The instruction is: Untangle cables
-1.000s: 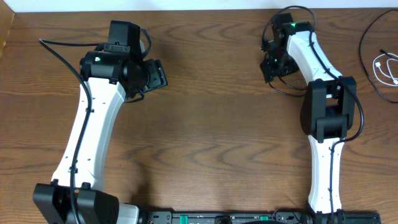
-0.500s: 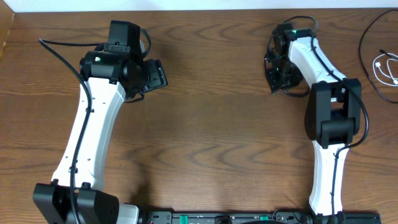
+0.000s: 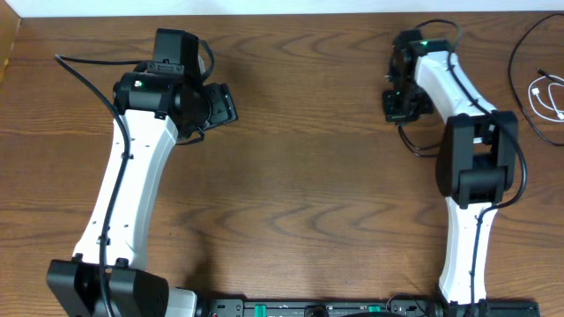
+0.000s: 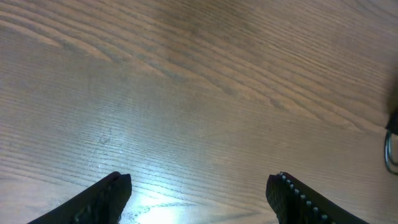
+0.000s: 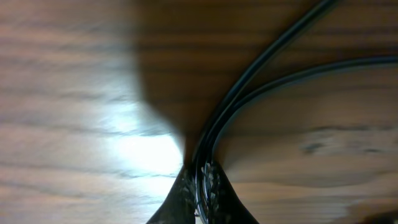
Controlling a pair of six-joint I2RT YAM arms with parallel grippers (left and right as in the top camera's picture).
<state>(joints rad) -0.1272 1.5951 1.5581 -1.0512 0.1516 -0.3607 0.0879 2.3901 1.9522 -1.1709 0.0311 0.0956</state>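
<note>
Left wrist view: left gripper (image 4: 198, 198) open, the two fingertips at the bottom corners of the frame and wide apart, nothing between them. Below and beyond them mostly the bare wooden table (image 4: 186, 93), with a bright glare patch just ahead of the left fingertip.

Right wrist view: right gripper (image 5: 199, 193) closed, pads pressed together at the bottom centre. Two black strands (image 5: 275, 53) start at the fingertips and curve away to the upper right, side by side at first and then spreading apart. Cannot tell whether a strand is pinched between the pads or only passes behind them. The strands are a task cord, not the arm's own wiring. The gripper's shadow falls on the wood behind the fingers.

Overhead view, near edge to far: both arm bases sit at the near edge. The left arm (image 3: 132, 176) reaches up the left side, its head over bare wood. The right arm (image 3: 463, 220) rises on the right and folds back, its head over the table's far right-centre. The other task cords lie further right, at the table's right edge and well apart from both grippers. The white cable (image 3: 535, 95) is a small coil. The black cable (image 3: 512, 77) makes a long open curve around its left side, and both run out of frame
</note>
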